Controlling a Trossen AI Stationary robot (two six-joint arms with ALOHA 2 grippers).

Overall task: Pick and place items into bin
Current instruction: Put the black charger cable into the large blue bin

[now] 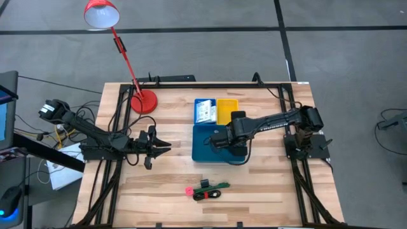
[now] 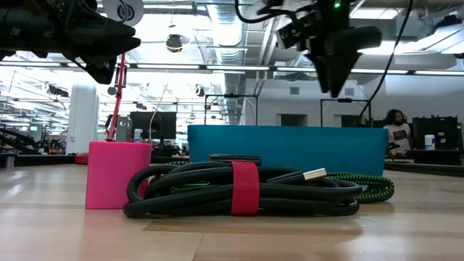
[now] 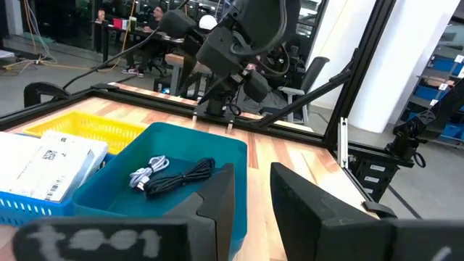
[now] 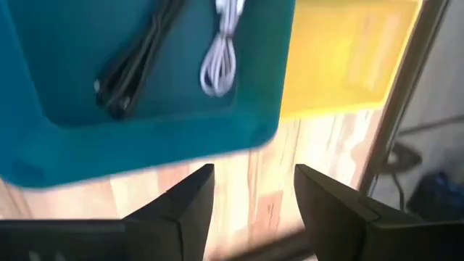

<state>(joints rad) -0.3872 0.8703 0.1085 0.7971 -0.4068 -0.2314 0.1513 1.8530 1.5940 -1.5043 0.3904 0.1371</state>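
Two cables [image 3: 170, 176] in the large tray [image 3: 222, 145], small trays [image 1: 216, 111] behind.

grey floor [image 1: 331, 57], red desk lamp [image 1: 102, 13]

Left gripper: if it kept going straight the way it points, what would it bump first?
Probably the teal tray. The open left gripper points across the table at it, and the left wrist view shows that tray right ahead, though height is unclear.

A coiled black cable [image 2: 239, 190] (bound by a red strap [image 2: 245, 187]) lies beside a pink block [image 2: 116, 174], teal tray [image 2: 290, 147] behind.
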